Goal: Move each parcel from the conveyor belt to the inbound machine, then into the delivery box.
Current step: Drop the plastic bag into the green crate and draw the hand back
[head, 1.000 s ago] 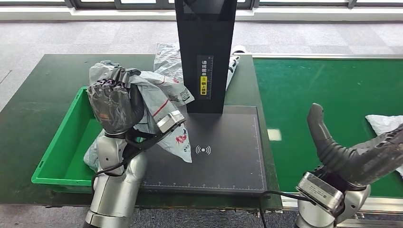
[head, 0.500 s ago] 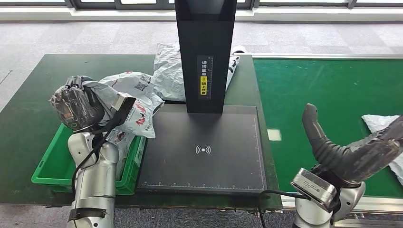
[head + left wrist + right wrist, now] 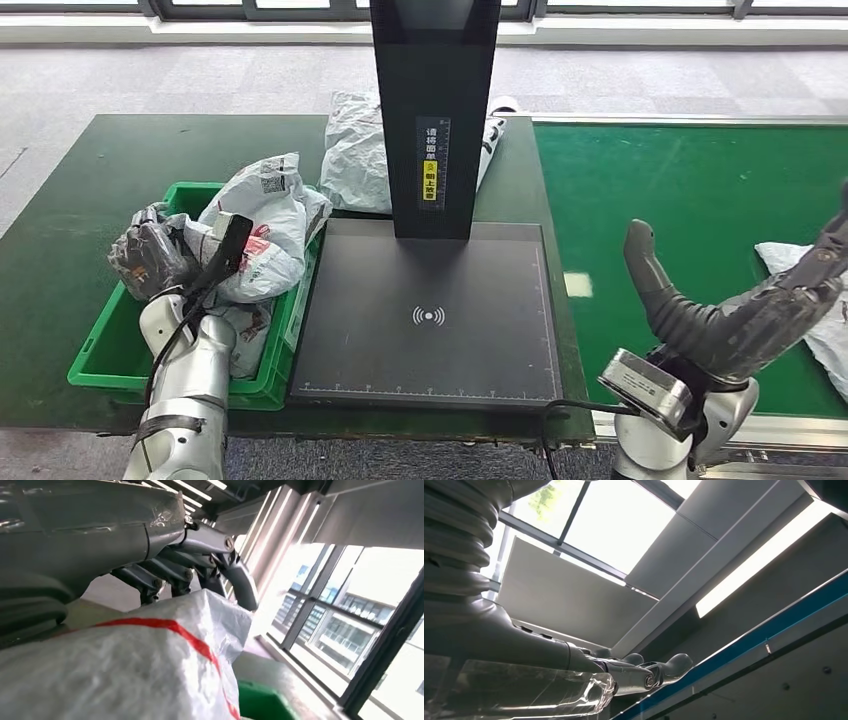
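My left robot hand (image 3: pixel 150 258) is letting go of a white parcel (image 3: pixel 258 232) with red marks. The parcel rests in the green box (image 3: pixel 100 345), just beside my fingers, on the side near the black machine (image 3: pixel 430 310). In the left wrist view my dark fingers (image 3: pixel 165 577) curl over the top of the parcel (image 3: pixel 125 675). My right robot hand (image 3: pixel 745 310) is up over the green belt (image 3: pixel 690 180), open, holding nothing. Another white parcel (image 3: pixel 815 290) lies on the belt near it. One more parcel (image 3: pixel 352 150) lies on the desk (image 3: pixel 150 150) behind the machine.
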Controlling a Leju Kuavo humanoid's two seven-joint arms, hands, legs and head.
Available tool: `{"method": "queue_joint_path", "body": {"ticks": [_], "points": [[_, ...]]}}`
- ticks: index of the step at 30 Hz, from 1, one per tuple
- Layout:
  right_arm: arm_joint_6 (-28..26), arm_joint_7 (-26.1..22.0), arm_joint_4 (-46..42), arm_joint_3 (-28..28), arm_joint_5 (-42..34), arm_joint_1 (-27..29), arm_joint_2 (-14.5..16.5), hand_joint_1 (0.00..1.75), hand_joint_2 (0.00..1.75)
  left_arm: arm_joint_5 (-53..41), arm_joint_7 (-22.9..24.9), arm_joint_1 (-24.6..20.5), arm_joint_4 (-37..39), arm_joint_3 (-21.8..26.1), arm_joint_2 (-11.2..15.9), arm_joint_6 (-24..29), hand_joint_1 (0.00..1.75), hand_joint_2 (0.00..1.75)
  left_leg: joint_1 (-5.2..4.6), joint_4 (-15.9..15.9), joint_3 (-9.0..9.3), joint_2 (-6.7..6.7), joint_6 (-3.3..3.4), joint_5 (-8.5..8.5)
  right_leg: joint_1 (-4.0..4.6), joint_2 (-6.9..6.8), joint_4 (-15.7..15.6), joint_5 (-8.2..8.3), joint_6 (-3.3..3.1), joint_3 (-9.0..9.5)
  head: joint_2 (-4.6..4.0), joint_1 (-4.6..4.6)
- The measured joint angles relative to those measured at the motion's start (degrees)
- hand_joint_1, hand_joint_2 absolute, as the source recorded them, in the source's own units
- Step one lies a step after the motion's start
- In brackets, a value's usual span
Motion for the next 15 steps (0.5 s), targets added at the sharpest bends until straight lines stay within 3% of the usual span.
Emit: {"method": "queue_joint_path", "body": {"ticks": [6,15], "points": [[0.0,0.0,0.75,0.0,-0.51,-0.03,0.0,0.0,1.75,-0.13,1.8,-2.44,7.76,0.0,1.77,0.02,0.0,1.75,-0.01,-0.03,0.21,0.1,-0.01,-0.01,-0.01,0.06,0.01,0.0,-0.01,0.14,0.0,-0.01],[0.0,0.01,1.39,-0.19,-0.77,0.01,0.0,0.0,1.75,0.21,-0.68,-1.26,5.01,-0.68,1.36,0.05,0.0,1.75,-0.01,-0.03,0.24,0.13,-0.02,-0.01,-0.01,0.09,0.01,-0.01,-0.02,0.13,-0.01,-0.01]]}}
